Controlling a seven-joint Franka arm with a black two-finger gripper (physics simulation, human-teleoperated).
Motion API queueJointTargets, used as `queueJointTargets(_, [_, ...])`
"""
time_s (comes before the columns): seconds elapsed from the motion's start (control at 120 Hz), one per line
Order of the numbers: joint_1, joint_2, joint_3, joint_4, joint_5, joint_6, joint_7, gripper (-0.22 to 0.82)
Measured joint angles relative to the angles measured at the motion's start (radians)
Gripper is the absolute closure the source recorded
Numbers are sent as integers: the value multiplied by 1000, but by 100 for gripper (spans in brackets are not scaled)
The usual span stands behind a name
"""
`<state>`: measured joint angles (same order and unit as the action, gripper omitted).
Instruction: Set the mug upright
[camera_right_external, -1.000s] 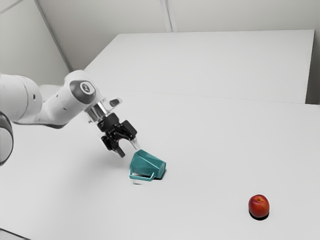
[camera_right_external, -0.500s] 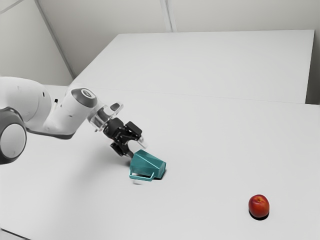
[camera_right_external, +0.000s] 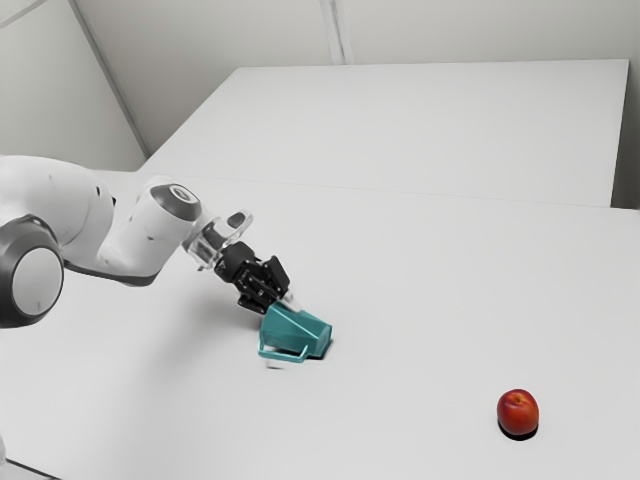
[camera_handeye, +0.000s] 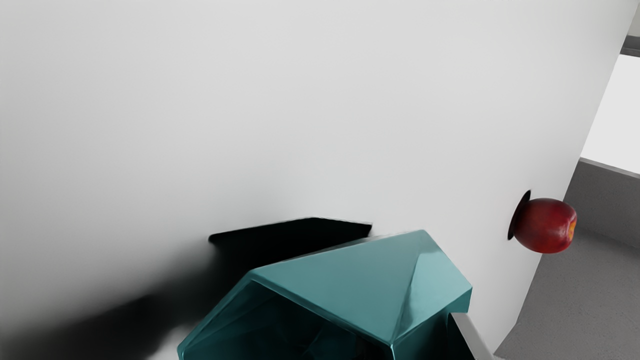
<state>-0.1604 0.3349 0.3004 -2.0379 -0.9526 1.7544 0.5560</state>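
Exterior view: the teal mug (camera_right_external: 300, 331) is lying on its side just below and left of the frame's middle, its handle (camera_right_external: 284, 356) facing the lower edge. The gripper (camera_right_external: 278, 307) is meeting its upper-left end; whether it is standing spread or pinching the mug, I cannot tell. A shallow hold would be risking a slip or swivel during turning.

Wrist view: the mug's open mouth is showing at bottom centre, the red fruit (camera_handeye: 545, 226) sitting at right. Off-centre pushing would be inviting a roll.

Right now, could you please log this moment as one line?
teal faceted mug on its side | black two-finger gripper at mug's open end | round red fruit on white table
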Motion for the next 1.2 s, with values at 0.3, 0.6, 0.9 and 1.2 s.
queueJointTargets(0.3, [-14, -17, -1, 0, -18, 7, 5, 75])
queueJointTargets(0.6, [-36, -101, -1, -21, -4, 13, -1, 78])
queueJointTargets(0.9, [-107, -229, 0, -91, 214, 251, -29, 77])
queueJointTargets(1.2, [-139, -325, 3, -185, 503, 515, -68, 77])
